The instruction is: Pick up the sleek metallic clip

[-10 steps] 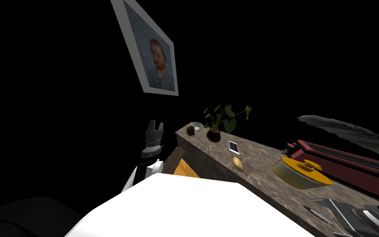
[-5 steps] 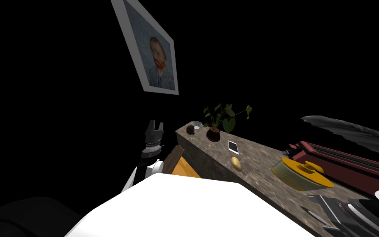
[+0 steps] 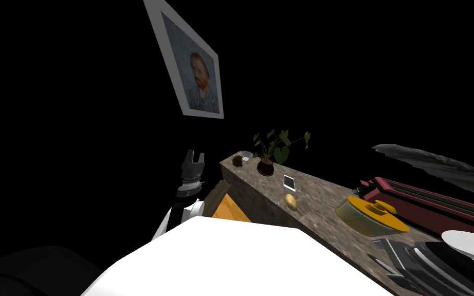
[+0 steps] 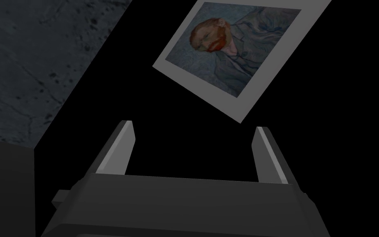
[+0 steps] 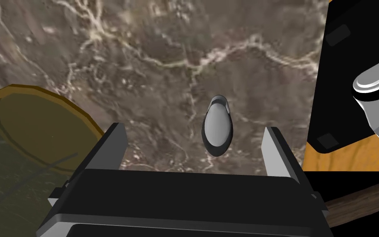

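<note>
Directly under the right pincer [image 5: 195, 128] runs a brown stone counter [image 5: 151, 53] veined with pale lines. The clip [image 5: 216, 125], a small rounded grey piece with a dark rim, lies flat on the bare stone. The pincer is released, its two blades spread wide. The clip sits in the gap between them, touching neither, nearer the blade on the side of the counter's edge. Just outside the other blade stands an olive pot with a yellow lid [image 5: 32, 123], apart from the clip with bare stone between. Ahead of the blade tips the stone lies open. Past the blade nearer the clip the counter ends in a straight edge, and beyond it are a black panel [image 5: 349, 82] and an orange surface [image 5: 345, 154].

In the head view the counter stretches on past the pot, away from the right pincer. It carries a yellowish lump [image 3: 291, 201], a flat white slab [image 3: 289, 183], a leafy plant in a dark pot [image 3: 265, 167], a spiky dark ball [image 3: 237, 161] and a small white bowl [image 3: 245, 155] at its far end. A long dark red case [image 3: 436, 203] lies behind the pot. A black area surrounds the counter, and a grey-framed portrait [image 3: 195, 72] of a red-bearded man hangs in it. The left pincer [image 3: 195, 154] is raised beside the counter's far corner, off the stone, blades parted and gripping nothing.
</note>
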